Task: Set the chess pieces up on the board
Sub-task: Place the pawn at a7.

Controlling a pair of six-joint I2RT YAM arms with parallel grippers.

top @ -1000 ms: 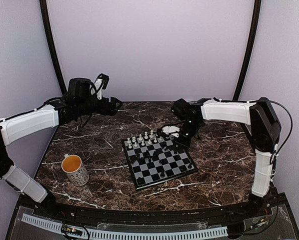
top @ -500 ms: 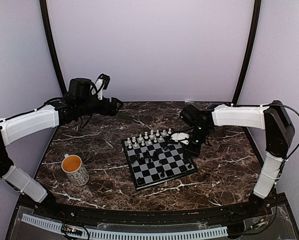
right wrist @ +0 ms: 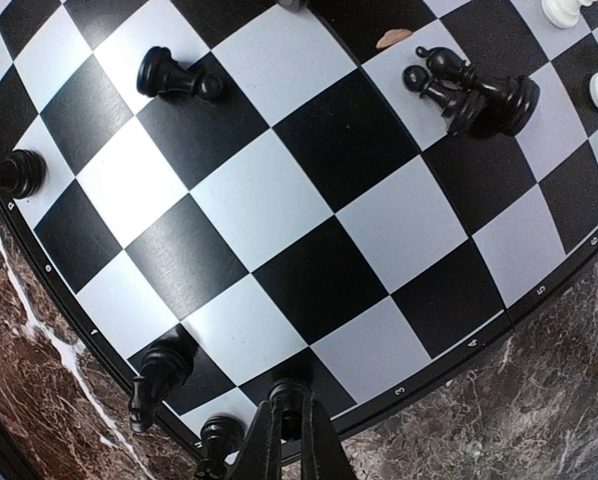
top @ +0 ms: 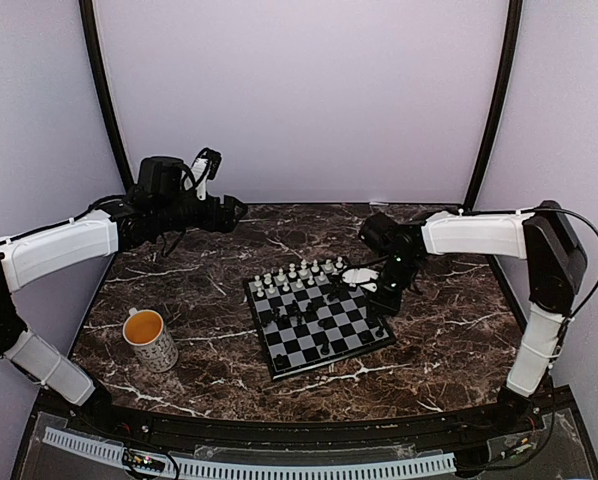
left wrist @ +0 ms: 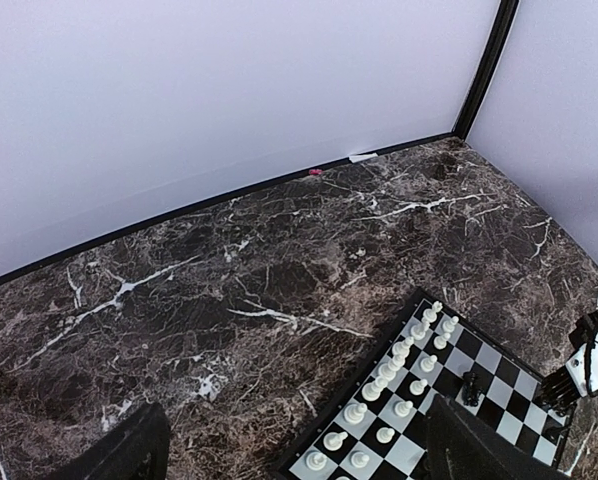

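Over the table, top external view.
- board (top: 331, 360): lies at a slant, mid-way across the marble tabletop (top: 449, 320).
- white chess pieces (top: 299, 272): upright in two rows along the board's far edge.
- black chess pieces (top: 301, 312): scattered over the middle and near squares, not yet ranked.
- mug (top: 159, 352): well apart, to the board's left. Contents: none seen, just the orange inside.
- left gripper (top: 229, 210): raised over the far left of the table, away from the board.
- right gripper (top: 384, 297): low over the board's right edge.

Left wrist view.
- Left fingers (left wrist: 129, 455): spread wide, nothing between them. The white rows stand in order on the board corner below.

Right wrist view.
- Right fingers (right wrist: 291, 440): drawn together, apparently pinching the head of a black edge piece (right wrist: 287, 392) in the rim row, though the tips hide most of it.
- knight (right wrist: 154, 375) and pawn (right wrist: 219, 440): on neighbouring squares.
- toppled pair (right wrist: 474, 95): lying mid-board.

Handling, as judged: the pieces are tiny, light, hard and smooth, narrow-necked, and likely to tip or slip at a nudge. Take each by the neck or head from straight above. Fallen ones want a pinch across the body.
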